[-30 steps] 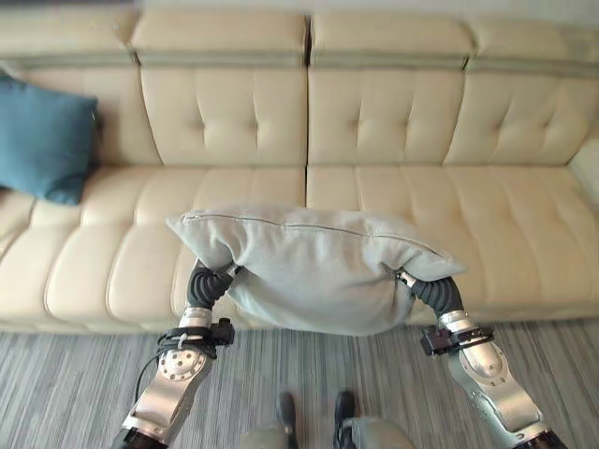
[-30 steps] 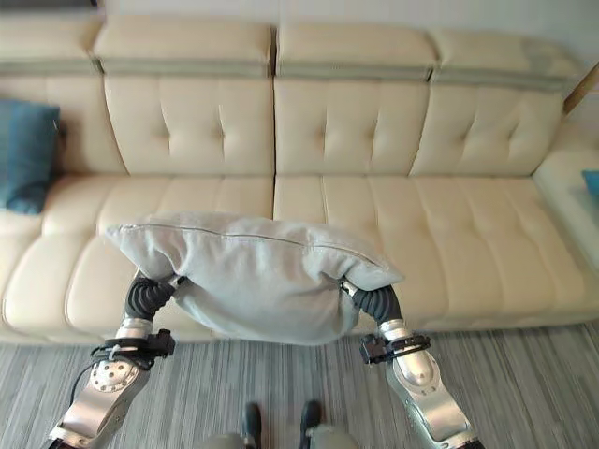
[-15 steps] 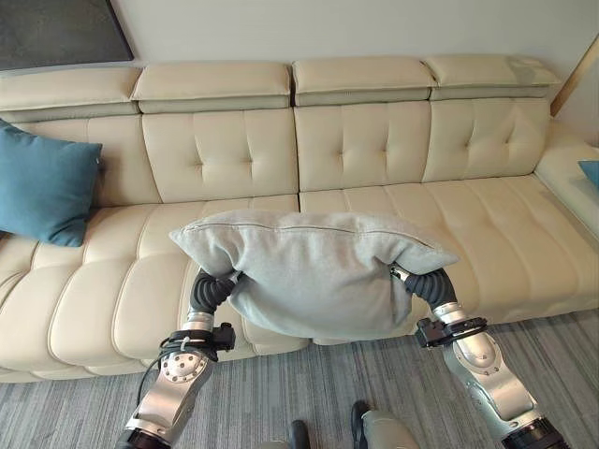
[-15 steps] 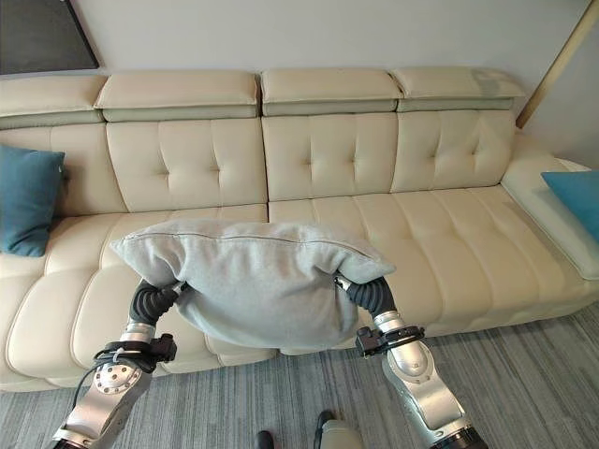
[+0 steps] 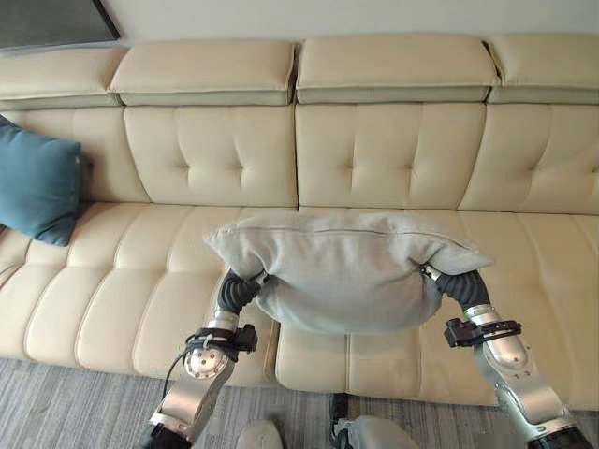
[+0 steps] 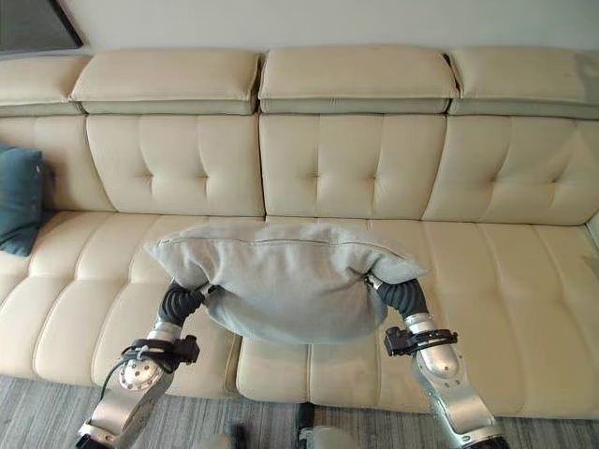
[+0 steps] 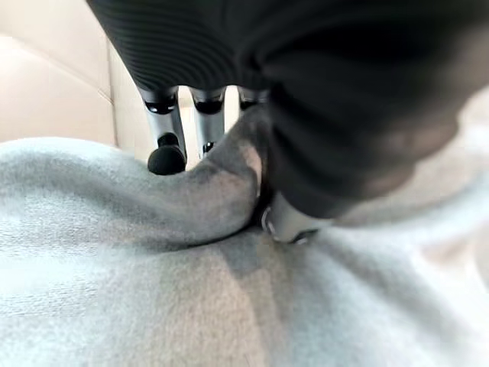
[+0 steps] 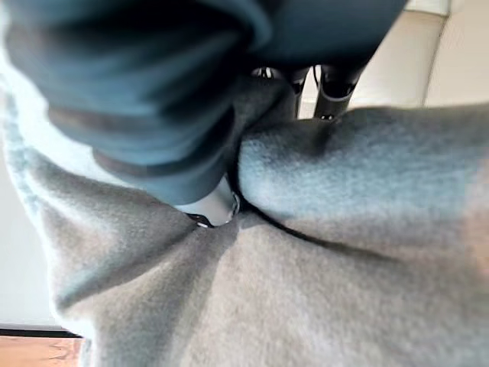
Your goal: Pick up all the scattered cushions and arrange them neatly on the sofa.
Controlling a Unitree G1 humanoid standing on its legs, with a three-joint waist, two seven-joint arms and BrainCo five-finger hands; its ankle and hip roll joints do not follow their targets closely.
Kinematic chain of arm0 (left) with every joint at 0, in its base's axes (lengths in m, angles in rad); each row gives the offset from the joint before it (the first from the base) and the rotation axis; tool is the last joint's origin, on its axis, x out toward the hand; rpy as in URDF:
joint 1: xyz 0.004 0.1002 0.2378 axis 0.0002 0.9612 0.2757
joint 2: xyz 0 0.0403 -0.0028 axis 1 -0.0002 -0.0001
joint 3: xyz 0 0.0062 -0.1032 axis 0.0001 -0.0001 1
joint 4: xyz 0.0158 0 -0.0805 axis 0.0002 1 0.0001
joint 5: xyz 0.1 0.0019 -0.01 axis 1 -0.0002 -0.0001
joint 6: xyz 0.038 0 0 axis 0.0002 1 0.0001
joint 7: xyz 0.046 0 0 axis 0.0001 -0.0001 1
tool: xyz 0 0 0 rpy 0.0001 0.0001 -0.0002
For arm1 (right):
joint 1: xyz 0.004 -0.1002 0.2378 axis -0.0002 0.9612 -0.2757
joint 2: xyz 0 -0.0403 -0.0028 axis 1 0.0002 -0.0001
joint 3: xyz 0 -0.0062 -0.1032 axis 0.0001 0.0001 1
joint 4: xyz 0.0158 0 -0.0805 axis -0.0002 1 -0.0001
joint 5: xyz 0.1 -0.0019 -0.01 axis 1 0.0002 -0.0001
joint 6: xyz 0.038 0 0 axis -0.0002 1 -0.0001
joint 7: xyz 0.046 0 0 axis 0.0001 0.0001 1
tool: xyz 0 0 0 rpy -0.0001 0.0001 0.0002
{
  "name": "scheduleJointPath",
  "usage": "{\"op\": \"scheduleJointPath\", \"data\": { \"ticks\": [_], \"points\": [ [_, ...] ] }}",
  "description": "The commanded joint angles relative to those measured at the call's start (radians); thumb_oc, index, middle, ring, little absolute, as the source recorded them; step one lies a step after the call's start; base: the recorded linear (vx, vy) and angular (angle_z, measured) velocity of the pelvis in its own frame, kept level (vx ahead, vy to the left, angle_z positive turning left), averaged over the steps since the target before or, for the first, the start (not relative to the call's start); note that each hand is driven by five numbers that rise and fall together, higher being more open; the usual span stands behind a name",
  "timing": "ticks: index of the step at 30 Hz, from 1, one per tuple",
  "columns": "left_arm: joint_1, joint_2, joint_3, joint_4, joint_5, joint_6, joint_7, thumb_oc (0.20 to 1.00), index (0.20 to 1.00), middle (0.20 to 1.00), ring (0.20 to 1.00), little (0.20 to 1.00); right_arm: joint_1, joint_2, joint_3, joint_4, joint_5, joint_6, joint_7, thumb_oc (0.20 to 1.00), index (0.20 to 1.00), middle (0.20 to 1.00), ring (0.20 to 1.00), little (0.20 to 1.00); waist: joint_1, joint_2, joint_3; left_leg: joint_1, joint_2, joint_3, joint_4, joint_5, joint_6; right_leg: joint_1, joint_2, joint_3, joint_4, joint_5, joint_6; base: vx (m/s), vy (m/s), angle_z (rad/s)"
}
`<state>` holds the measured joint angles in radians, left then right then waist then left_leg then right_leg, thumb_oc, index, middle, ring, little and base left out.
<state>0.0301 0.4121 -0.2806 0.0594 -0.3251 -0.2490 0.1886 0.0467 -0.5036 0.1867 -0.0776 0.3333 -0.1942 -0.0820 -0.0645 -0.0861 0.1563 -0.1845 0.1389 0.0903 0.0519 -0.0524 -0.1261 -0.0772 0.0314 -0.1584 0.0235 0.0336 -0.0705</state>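
Observation:
A large grey cushion (image 5: 346,281) hangs over the middle seat of the cream sofa (image 5: 374,150), carried between both arms. My left hand (image 7: 165,126) grips its left end, a fold of grey cloth pinched between fingers and thumb. At the other end my right hand (image 8: 333,90) pinches the cloth the same way. From the head views both hands are tucked behind the cushion's corners. A teal cushion (image 5: 37,187) leans upright against the backrest at the sofa's far left.
The sofa's seat front edge runs just below the held cushion, with grey striped carpet (image 5: 56,402) in front of it. Bare seat sections lie to either side of the grey cushion.
The camera has shifted closer to the sofa and more square to its middle. The grey cushion, still held at both ends, now hangs over the seat instead of in front of it.

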Motion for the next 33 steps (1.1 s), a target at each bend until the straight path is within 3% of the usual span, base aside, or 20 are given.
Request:
{"op": "scheduleJointPath", "data": {
  "ticks": [1,6,18,24,26,30,33],
  "points": [
    [-0.049,-0.005,-0.058,-0.14,0.026,-0.093,-0.08,0.2,0.2,0.2,0.2,0.2,-0.068,0.051,0.066,-0.138,-0.02,-0.112,0.037,0.2,0.2,0.2,0.2,0.2,-0.003,0.028,-0.064,0.123,-0.042,0.003,0.064,-0.05,0.044,-0.022,-0.112,0.034,-0.016,-0.044,0.19,0.16,0.183,-0.19],
    [-0.044,0.018,-0.026,-0.133,0.038,-0.095,-0.056,0.2,0.2,0.2,0.2,0.2,-0.133,0.096,0.096,-0.105,-0.031,-0.096,0.031,0.2,0.2,0.2,0.2,0.2,0.021,0.032,-0.082,0.214,-0.087,0.043,0.01,-0.067,0.077,0.017,-0.139,0.073,-0.011,-0.028,0.208,0.12,0.22,-0.24],
    [-0.282,0.017,-0.029,-0.006,0.107,-0.11,0.075,0.2,0.2,0.2,0.2,0.2,-0.431,0.168,0.197,0.061,-0.052,-0.089,-0.043,0.2,0.2,0.2,0.2,0.2,0.054,0.02,-0.072,0.172,-0.115,0.048,-0.008,-0.063,0.093,-0.028,-0.166,0.086,-0.039,0.011,0.233,-0.02,0.049,-0.04],
    [-0.572,0.021,-0.086,0.198,0.105,-0.116,0.178,0.2,0.2,0.2,0.2,0.2,-0.722,0.203,0.262,0.29,-0.042,-0.077,-0.122,0.2,0.2,0.2,0.2,0.2,0.071,0.016,-0.021,0.023,-0.125,0.042,0.027,-0.04,0.092,-0.164,-0.182,0.094,-0.028,0.049,0.24,-0.17,0.01,0.03],
    [-0.769,0.014,-0.143,0.365,0.078,-0.121,0.222,0.2,0.2,0.2,0.2,0.2,-0.894,0.205,0.288,0.445,-0.032,-0.07,-0.162,0.2,0.2,0.2,0.2,0.2,0.077,0.018,0.014,-0.054,-0.127,0.037,0.049,-0.022,0.086,-0.234,-0.196,0.092,-0.014,0.063,0.24,-0.19,-0.005,0.05],
    [-0.925,0.01,-0.192,0.519,0.047,-0.124,0.234,0.2,0.2,0.2,0.2,0.2,-1.029,0.196,0.31,0.594,-0.016,-0.067,-0.186,0.2,0.2,0.2,0.2,0.2,0.078,0.021,0.044,-0.103,-0.127,0.025,0.056,-0.006,0.081,-0.28,-0.203,0.089,-0.007,0.072,0.244,-0.07,-0.006,0.04],
    [-1.098,0.007,-0.249,0.734,0.03,-0.12,0.228,0.2,0.2,0.2,0.2,0.2,-1.178,0.181,0.346,0.782,0.025,-0.067,-0.196,0.2,0.2,0.2,0.2,0.2,0.071,0.029,0.078,-0.162,-0.127,0.02,0.055,0.015,0.072,-0.337,-0.205,0.082,-0.003,0.085,0.25,-0.07,-0.007,0.1]
  ]
}}
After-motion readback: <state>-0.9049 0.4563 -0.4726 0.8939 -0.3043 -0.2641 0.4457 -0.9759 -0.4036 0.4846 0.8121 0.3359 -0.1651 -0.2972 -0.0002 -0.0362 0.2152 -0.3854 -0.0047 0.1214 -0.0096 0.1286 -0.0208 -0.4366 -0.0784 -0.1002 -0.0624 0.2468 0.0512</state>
